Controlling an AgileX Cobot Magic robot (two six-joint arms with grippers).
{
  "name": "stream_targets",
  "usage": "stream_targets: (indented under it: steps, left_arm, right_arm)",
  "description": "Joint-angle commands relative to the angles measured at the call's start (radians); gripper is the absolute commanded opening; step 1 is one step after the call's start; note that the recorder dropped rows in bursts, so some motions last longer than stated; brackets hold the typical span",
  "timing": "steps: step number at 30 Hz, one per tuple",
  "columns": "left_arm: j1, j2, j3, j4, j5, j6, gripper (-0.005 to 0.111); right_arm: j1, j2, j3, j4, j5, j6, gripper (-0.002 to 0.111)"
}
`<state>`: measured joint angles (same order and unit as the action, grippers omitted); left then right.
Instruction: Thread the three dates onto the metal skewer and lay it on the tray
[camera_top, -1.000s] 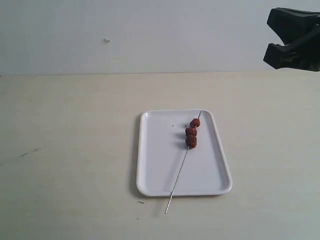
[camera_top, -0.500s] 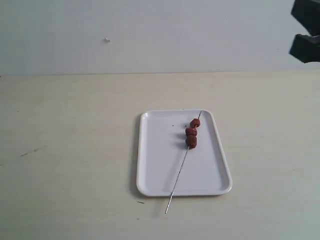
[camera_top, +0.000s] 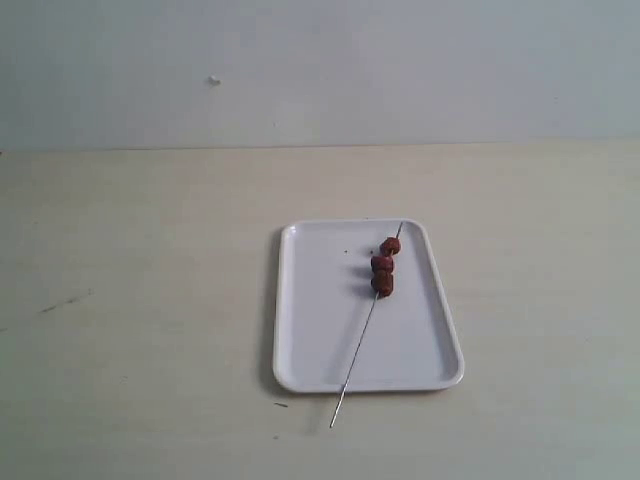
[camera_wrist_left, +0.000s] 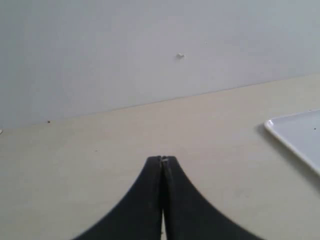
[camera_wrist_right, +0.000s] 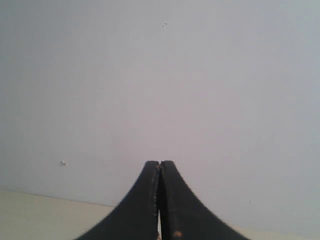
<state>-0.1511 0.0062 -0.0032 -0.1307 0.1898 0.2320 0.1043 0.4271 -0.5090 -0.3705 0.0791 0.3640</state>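
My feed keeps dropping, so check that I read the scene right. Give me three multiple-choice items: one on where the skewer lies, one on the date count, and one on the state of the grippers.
1. Where does the metal skewer lie relative to the tray?
A) wholly beside it
B) across it, one end past a rim
C) lifted above it

2. How many dates are on the skewer?
A) one
B) two
C) three

3. How do the left gripper and right gripper stand?
A) both shut, empty
B) both open
C) left shut on a date

Answers:
1 B: the rod crosses the white tray, and its tip pokes over the rim nearest the exterior camera.
2 C: three dark red lumps sit in a row on the rod.
3 A: each wrist view shows the fingers pressed together with nothing between them.
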Motion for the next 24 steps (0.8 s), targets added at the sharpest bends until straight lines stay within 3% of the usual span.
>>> stream_targets:
  steps: [1, 9, 21, 24]
  left_arm:
    - [0.001, -0.006, 0.003, -0.011, -0.002, 0.0, 0.0]
    - [0.001, -0.006, 0.003, -0.011, -0.002, 0.0, 0.0]
    - [0.001, -0.006, 0.003, -0.011, -0.002, 0.0, 0.0]
    - [0.001, -0.006, 0.003, -0.011, -0.002, 0.0, 0.0]
  right_arm:
    - [-0.014, -0.032, 0.004, -0.003, 0.061, -0.001, 0.0]
    - [-0.119, -0.136, 0.021, 0.075, 0.288, 0.004, 0.0]
    - [-0.122, -0.159, 0.215, 0.077, 0.14, -0.016, 0.0]
    - [-0.14, -0.2, 0.289, 0.167, 0.074, -0.106, 0.0]
